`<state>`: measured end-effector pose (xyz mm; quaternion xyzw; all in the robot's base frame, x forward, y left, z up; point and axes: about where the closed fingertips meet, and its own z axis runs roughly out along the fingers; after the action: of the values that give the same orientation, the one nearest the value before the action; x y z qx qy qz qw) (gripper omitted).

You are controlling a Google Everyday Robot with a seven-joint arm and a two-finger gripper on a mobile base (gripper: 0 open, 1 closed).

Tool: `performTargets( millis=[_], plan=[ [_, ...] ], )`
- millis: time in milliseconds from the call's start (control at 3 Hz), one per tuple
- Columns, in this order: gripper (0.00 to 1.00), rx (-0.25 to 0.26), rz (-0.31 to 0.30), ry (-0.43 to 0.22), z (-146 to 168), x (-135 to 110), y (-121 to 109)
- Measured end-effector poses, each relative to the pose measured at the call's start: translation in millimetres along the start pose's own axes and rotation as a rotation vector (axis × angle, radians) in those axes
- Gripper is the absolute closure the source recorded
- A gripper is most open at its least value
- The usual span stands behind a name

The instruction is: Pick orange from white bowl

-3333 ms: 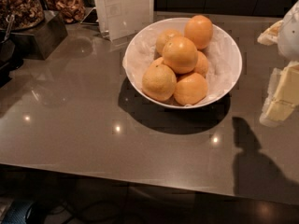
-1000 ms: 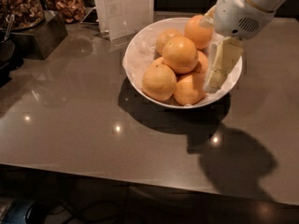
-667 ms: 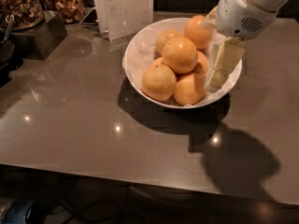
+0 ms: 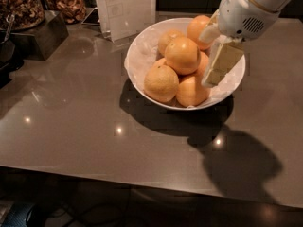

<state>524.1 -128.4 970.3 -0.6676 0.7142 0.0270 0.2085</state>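
The white bowl [image 4: 142,56] stands on the grey counter, lined with crinkled white paper and holding several oranges. The largest orange [image 4: 182,55] sits on top of the pile in the middle. My gripper [image 4: 206,58] hangs from the white arm at the top right, over the bowl's right side, just right of that top orange. Its cream fingers [image 4: 220,63] stand apart and hold nothing. The arm hides part of the rear right orange [image 4: 198,30] and the bowl's far right rim.
A white sign holder [image 4: 127,8] stands just behind the bowl on the left. Dark containers of nuts and dried fruit [image 4: 28,13] sit at the back left. The counter's front edge [image 4: 142,181] runs along the bottom.
The gripper has come in from the right edge to over the bowl's right side. Over the last second it has barely shifted. The oranges have not moved.
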Motion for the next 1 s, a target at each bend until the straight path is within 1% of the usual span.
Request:
performTargets(
  millis=[333, 667, 1000],
  plan=[
    [0.10, -0.005, -0.020, -0.004, 7, -9, -11],
    [0.07, -0.017, -0.045, -0.010, 19, -20, -24],
    [0.07, -0.035, -0.070, -0.021, 31, -32, -35]
  ],
)
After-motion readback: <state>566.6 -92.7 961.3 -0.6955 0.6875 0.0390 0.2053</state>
